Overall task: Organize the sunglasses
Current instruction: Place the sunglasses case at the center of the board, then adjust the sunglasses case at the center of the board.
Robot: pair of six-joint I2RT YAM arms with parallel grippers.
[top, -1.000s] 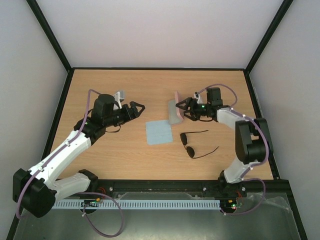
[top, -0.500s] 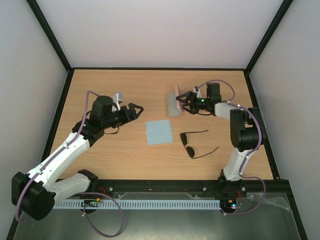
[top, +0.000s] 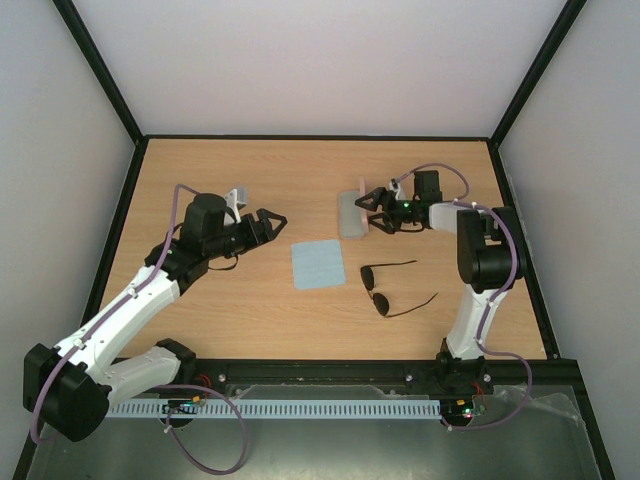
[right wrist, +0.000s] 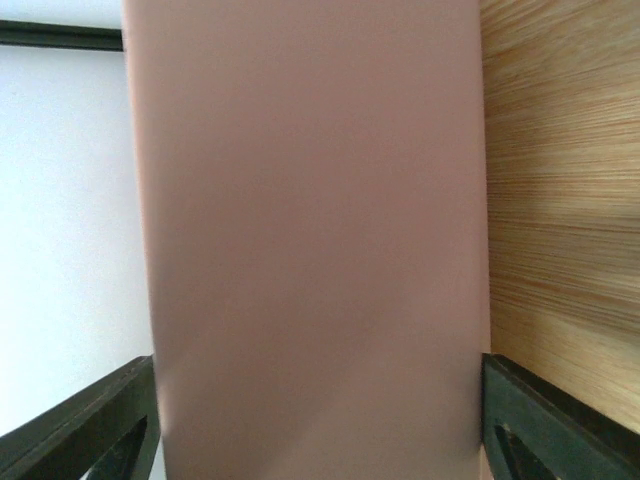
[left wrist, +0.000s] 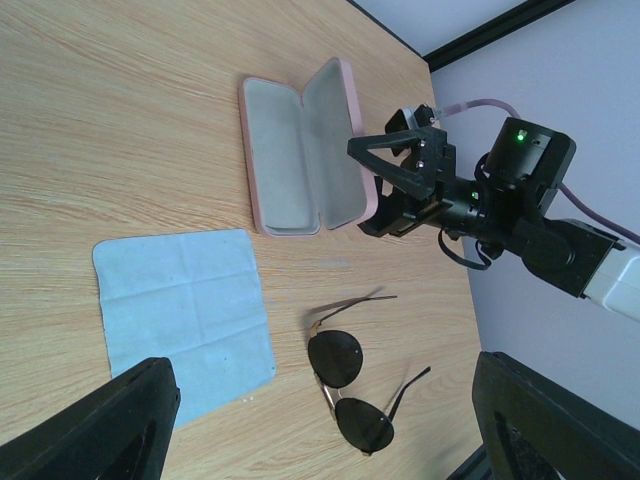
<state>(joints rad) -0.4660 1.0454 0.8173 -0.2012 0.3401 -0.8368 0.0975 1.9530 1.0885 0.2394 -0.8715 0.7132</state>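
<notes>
The sunglasses (top: 385, 290) lie unfolded on the wooden table, right of centre; the left wrist view shows their dark lenses (left wrist: 350, 385) and thin temple arms. The pink case (top: 350, 214) lies open behind them, grey lining up (left wrist: 300, 150). My right gripper (top: 372, 212) is open against the outer side of the raised case lid, which fills the right wrist view (right wrist: 310, 250) between my fingers (right wrist: 560, 420). My left gripper (top: 268, 222) is open and empty above the table, left of the light blue cloth (top: 318, 264).
The light blue cloth (left wrist: 185, 310) lies flat beside the case and the sunglasses, just left of them. Black frame rails (top: 320, 137) border the table at the back and along both sides. Both arm bases sit at the near edge.
</notes>
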